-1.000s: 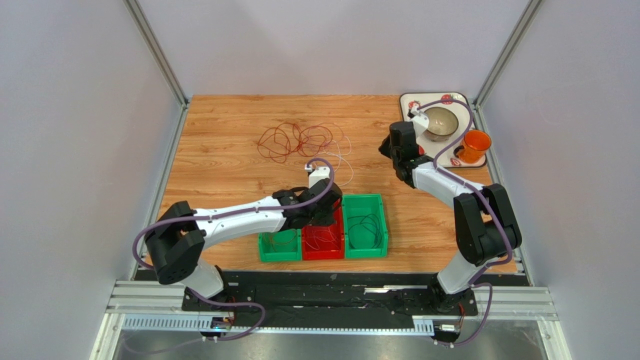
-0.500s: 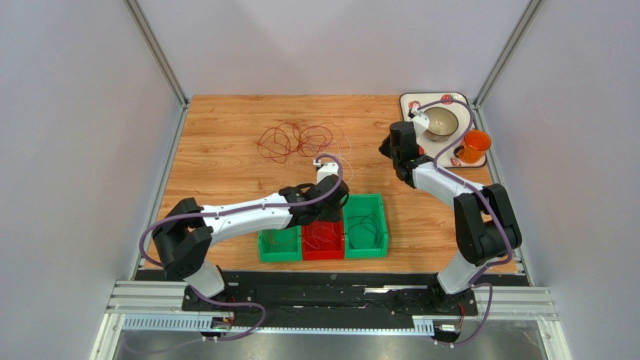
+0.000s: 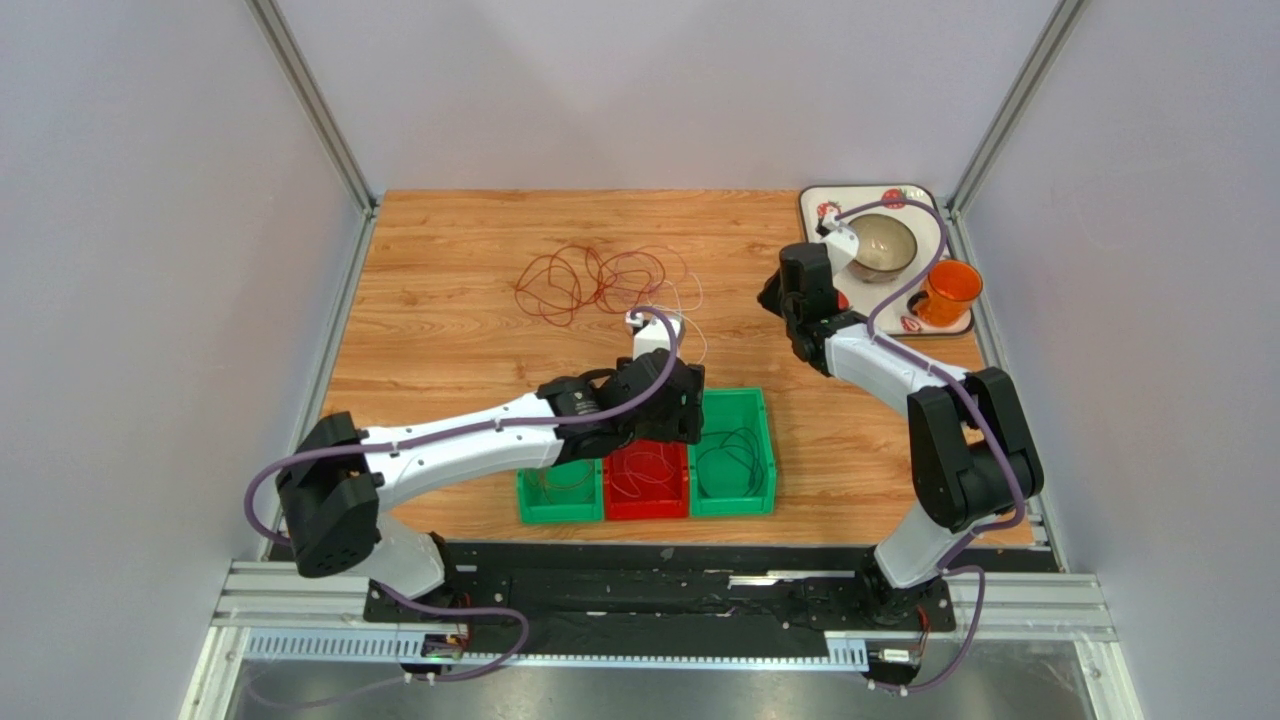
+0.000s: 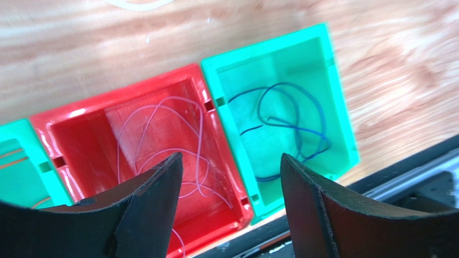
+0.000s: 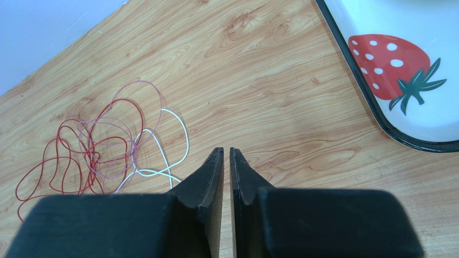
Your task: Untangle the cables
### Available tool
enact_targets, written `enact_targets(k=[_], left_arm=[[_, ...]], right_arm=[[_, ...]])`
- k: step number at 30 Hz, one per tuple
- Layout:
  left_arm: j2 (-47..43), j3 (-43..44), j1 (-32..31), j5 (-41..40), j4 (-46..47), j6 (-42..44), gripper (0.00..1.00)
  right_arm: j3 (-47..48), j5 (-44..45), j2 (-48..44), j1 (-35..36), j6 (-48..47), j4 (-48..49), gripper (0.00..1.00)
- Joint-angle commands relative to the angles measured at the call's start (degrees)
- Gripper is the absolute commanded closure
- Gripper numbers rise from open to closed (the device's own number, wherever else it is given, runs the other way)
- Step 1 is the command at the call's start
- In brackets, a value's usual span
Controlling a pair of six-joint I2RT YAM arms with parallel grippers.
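A tangle of cables (image 3: 589,281), red and pale pink loops with a white strand (image 5: 161,141), lies on the wooden table at the back centre; the right wrist view shows it (image 5: 102,145) at the left. My left gripper (image 4: 230,158) hangs wide open over the red bin (image 3: 646,488), nothing between its fingers. A thin pale pink cable (image 4: 161,134) lies loose in that bin. A dark blue cable (image 4: 285,123) is coiled in the green bin (image 4: 334,107) beside it. My right gripper (image 5: 227,151) is shut and empty, low over bare wood right of the tangle.
Three bins stand in a row near the front edge: green (image 3: 556,492), red, green (image 3: 733,453). An orange strand (image 4: 13,156) shows in the left green one. A strawberry-print tray (image 3: 819,203) at the back right carries a bowl (image 3: 882,245) and an orange cup (image 3: 947,290).
My left gripper's jaws went from shut to wide open above the red bin, and that arm shifted a little to the right. The right arm has not moved.
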Motion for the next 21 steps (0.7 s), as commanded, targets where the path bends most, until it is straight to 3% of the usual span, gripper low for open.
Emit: enact_targets(k=[1,3,4,5,14,21], left_arm=[[-5.22,4.86,-0.32,-3.10,-1.48,3.34,0.24],[-6.19,6.88,-0.32,-5.55,-3.50,5.19,0.25],[-6.45,7.24,-0.32,-6.43,-3.68,6.24,0.13],[-6.72,7.76,-0.23,-7.40,-3.69,8.60,0.11],[-6.46,9.52,10.04,-5.30,-0.62,15.64,0.12],[5.38,15.05,22.60,3.39,6.59,17.23,0.15]], right_arm=[[0.98,0.18,-0.24,-0.28,0.54,0.97,0.88],[0.89,0.00,-0.24,-0.28,0.45,0.79,0.88],[0.80,0.00,-0.41,-0.28,0.54,0.79,0.88],[0.72,-0.26,-0.67,-0.11,0.45,0.70,0.88],[0.10,-3.78,-0.41,0.59,-1.48,2.99,0.86],[4.40,-2.11,2.22,4.45,-6.58,1.14,0.76]])
